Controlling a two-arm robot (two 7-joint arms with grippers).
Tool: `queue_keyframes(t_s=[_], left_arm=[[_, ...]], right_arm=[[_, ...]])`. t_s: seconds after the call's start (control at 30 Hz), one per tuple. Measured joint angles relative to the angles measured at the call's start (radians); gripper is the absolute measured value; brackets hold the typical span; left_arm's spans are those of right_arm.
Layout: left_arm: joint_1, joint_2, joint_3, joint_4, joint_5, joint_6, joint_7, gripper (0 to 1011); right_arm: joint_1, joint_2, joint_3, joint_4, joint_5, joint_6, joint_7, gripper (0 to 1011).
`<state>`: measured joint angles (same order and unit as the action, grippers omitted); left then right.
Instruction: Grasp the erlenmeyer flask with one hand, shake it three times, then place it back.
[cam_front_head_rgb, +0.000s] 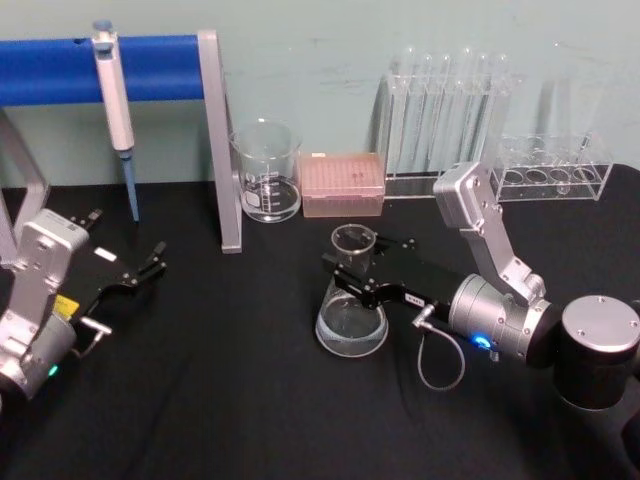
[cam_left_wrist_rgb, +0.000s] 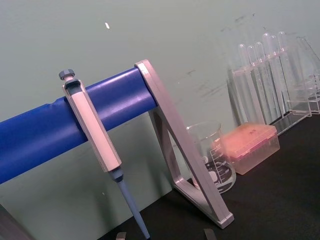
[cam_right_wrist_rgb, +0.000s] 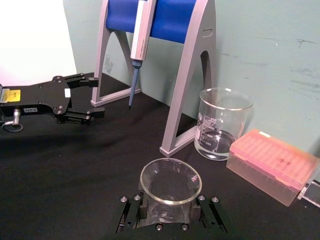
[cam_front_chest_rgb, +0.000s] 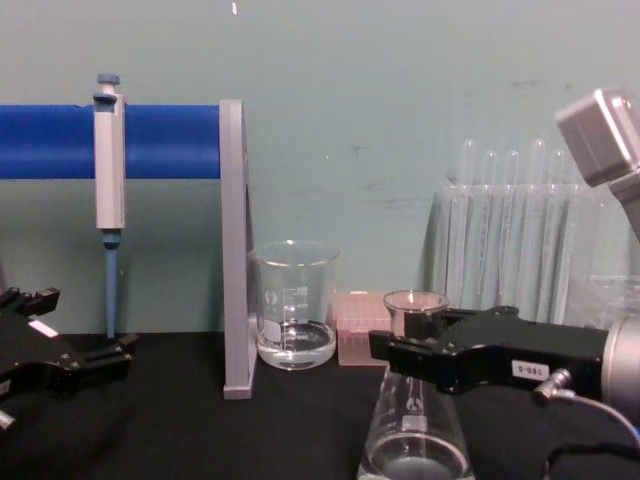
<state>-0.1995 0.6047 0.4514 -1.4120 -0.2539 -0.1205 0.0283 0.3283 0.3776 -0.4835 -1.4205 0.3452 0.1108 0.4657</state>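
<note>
The right claw (cam_front_head_rgb: 345, 277) is closed around the flask's (cam_front_head_rgb: 352, 318) neck near the tabletop's middle. Next, let go of the flask. The left claw (cam_front_head_rgb: 143, 270) rests open.

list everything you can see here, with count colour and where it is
erlenmeyer flask: 1, clear, table centre, neck between the right gripper's fingers
beaker: 1, clear, behind the flask, beside the stand's leg
tip box: 1, pink, right of the beaker
pipette: 1, grey and blue, hanging on the stand
stand: 1, blue bar, grey legs, back left
test tubes: several, clear, upright in a rack, back right
empty rack: 1, clear, far right
table: 1, black
right gripper: 1, black, at the flask's neck
left gripper: 1, black, open, left side
</note>
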Motion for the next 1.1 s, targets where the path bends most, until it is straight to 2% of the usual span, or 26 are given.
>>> queue_keyframes(t_s=[1.1], left_arm=[[0.0, 0.0, 0.0, 0.0, 0.0, 0.0, 0.0, 1001]], right_arm=[[0.001, 0.001, -0.001, -0.001, 0.0, -0.001, -0.001, 451]])
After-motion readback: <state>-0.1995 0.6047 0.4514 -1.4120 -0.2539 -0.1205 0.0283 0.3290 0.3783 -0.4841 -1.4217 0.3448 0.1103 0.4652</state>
